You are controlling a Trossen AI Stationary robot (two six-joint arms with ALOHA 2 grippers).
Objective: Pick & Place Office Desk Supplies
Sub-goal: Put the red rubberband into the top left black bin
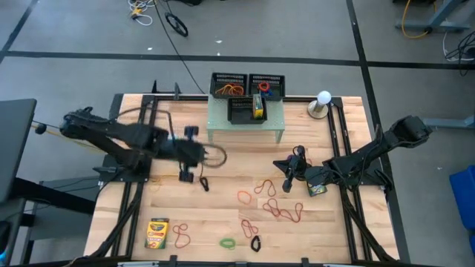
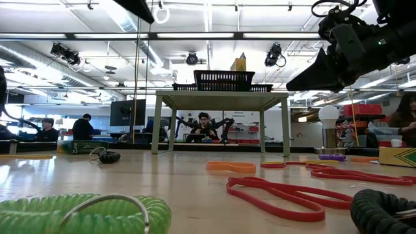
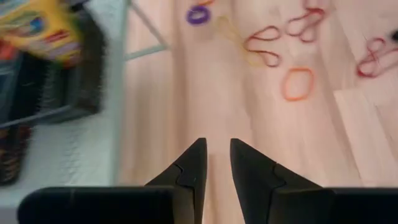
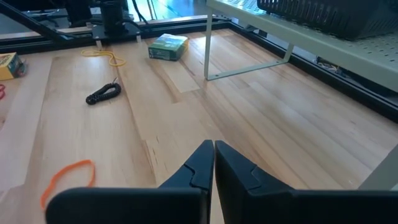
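One yellow-and-green crayon box (image 1: 257,107) stands in a black mesh tray on the pale green riser (image 1: 245,122). Another (image 1: 157,232) lies flat near the table's near left corner, and a third (image 1: 318,190) lies beside the right arm. Loose rubber bands lie on the wood: red (image 1: 286,211), orange (image 1: 244,196), green (image 1: 227,242) and black (image 1: 255,243). My left gripper (image 3: 214,152) hangs above the table by the riser's near left leg, slightly open, with nothing between its fingers. My right gripper (image 4: 213,152) is shut over bare wood right of centre.
Two more mesh trays (image 1: 228,85) with bands stand on the back of the riser. A white bulb-shaped lamp (image 1: 323,100) stands at the far right. A black coiled band (image 4: 102,93) and a green box (image 4: 168,46) lie near the left arm. Bare wood lies between the grippers.
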